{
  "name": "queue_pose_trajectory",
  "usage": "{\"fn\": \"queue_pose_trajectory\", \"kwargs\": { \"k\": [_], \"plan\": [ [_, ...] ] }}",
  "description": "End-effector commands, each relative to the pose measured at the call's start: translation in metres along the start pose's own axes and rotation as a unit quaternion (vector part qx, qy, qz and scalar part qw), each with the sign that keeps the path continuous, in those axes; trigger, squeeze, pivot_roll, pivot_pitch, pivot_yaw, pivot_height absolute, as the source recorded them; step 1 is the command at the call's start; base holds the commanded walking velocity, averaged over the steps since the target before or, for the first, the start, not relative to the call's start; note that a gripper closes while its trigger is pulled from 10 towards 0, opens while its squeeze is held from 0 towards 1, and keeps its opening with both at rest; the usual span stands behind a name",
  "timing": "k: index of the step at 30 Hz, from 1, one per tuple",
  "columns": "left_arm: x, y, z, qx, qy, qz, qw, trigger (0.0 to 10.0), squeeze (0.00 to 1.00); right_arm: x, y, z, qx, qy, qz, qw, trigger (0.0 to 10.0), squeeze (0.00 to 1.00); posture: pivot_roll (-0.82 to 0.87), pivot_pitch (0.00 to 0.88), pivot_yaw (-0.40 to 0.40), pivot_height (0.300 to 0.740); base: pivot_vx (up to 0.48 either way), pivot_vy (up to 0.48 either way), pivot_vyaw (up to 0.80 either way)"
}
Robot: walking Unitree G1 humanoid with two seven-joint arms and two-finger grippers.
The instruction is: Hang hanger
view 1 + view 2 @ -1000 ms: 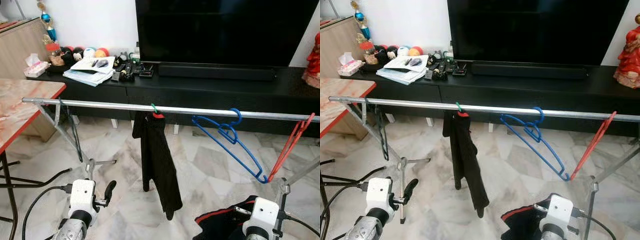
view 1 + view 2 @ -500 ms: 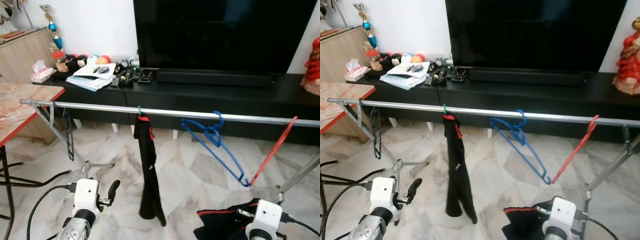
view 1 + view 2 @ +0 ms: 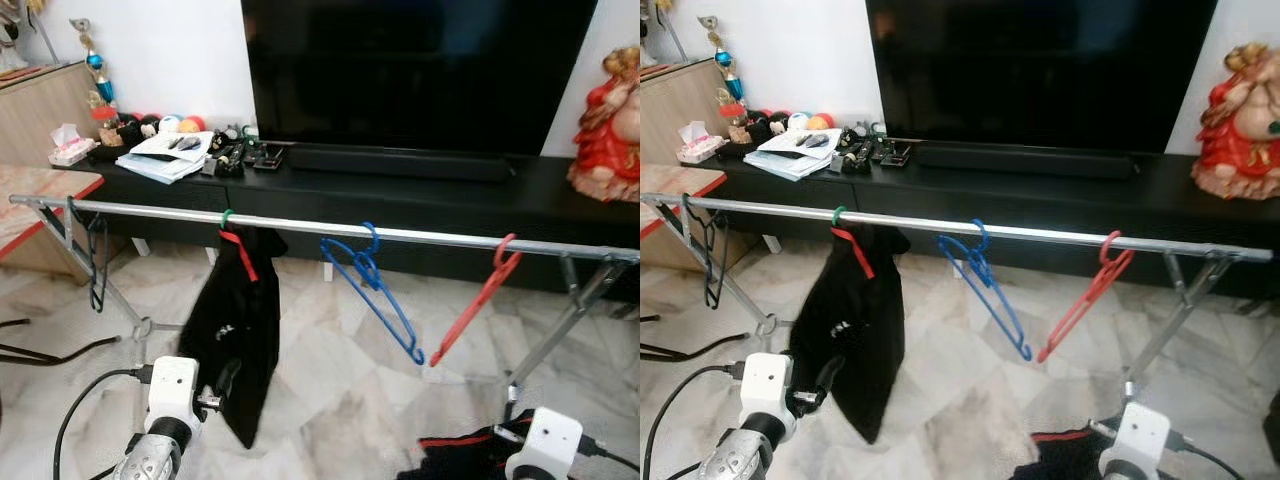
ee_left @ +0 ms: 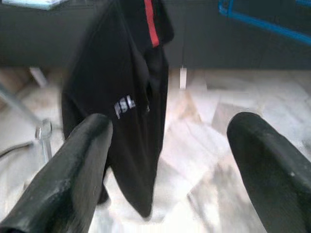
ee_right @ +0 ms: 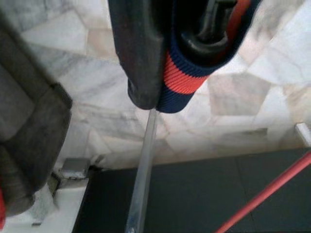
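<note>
White letters, seemingly "FSL" though blurred, sit on the black shirt [image 4: 121, 107] in the left wrist view; no other writing can be read.

At the far left of the left eye view, a black hanger [image 3: 97, 262] dangles from the silver rail [image 3: 300, 227] that crosses the middle of the frame. Next along, a green hook carries the black shirt with its red strip, which drapes down towards the lower left. Right in front of its hem, at the bottom left, sits the left gripper [image 3: 228, 380], its fingers [image 4: 73, 170] spread wide with nothing between them. Past the centre hangs a tilted blue hanger [image 3: 370, 290], then a red hanger [image 3: 475, 300] slanting down towards it, their lower tips close together. At the bottom right, well below the rail and both hangers, the right gripper [image 5: 165, 53] is closed on a dark garment [image 3: 455, 460] with navy and red ribbed trim. Behind the rail stands a black TV console [image 3: 560, 190], a television [image 3: 420, 70] on it.
</note>
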State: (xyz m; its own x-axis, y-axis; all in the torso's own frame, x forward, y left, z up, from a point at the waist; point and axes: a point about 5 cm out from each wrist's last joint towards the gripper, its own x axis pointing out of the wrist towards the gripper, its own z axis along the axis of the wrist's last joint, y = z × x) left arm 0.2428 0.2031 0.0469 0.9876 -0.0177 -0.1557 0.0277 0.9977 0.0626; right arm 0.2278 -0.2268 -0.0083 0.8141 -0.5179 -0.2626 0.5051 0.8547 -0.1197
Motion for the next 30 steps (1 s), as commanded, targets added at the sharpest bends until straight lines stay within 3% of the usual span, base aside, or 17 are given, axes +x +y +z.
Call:
{"fn": "queue_pose_trajectory", "kwargs": {
  "k": [1,10,30],
  "plan": [
    [0.0022,-0.0001,0.0027,0.003,-0.003,-0.001,1.0,10.0,0.0,0.0023,0.0009,0.0043,-0.001,-0.009,0.002,1.0,10.0,0.0,0.04,0.027,0.058,0.74,0.0,-0.36,0.0],
    [0.0026,0.0006,0.0033,0.004,-0.003,0.0,1.0,10.0,0.0,0.0029,0.0034,0.0053,-0.006,-0.011,0.009,1.0,10.0,0.0,0.04,0.034,0.058,0.74,0.0,-0.325,0.0],
    [0.0032,-0.0046,0.0028,-0.016,-0.002,-0.015,1.0,10.0,0.0,0.0053,0.0063,0.0045,-0.01,-0.005,0.019,1.0,10.0,0.0,0.04,0.028,0.055,0.74,0.0,0.0,0.0]
  ]
}}
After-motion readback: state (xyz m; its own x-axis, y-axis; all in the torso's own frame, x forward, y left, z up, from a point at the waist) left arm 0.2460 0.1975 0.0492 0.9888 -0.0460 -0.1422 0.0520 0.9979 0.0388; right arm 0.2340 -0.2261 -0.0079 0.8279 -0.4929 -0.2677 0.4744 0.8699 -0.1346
